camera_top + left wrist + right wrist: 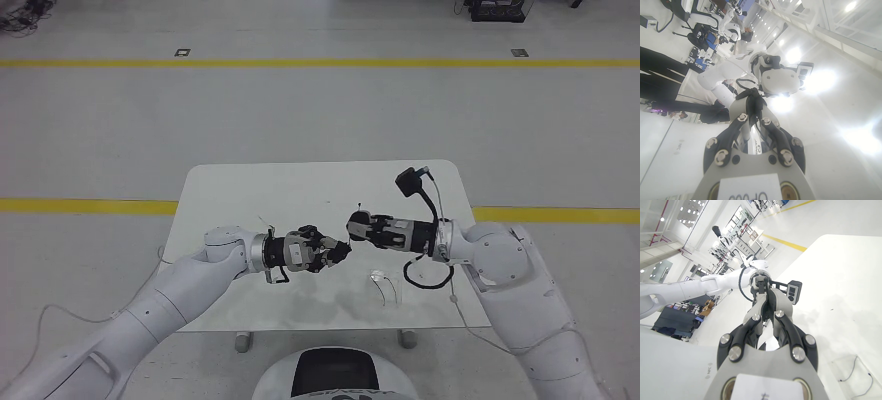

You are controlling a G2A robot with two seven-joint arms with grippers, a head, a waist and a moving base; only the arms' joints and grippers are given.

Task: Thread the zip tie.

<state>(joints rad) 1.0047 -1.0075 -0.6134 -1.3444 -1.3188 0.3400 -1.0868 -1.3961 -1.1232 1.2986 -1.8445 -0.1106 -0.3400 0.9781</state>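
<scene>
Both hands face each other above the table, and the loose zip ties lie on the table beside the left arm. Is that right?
Not quite. The loose zip ties lie on the table beside the right arm, not the left, as the top view shows. The left hand and right hand do face each other above the table.

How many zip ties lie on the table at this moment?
2. Two dark-grey zip ties lie gently curved on the table, on the robot's side, near the right gripper. Another may be hidden between the shut jaws.
</scene>
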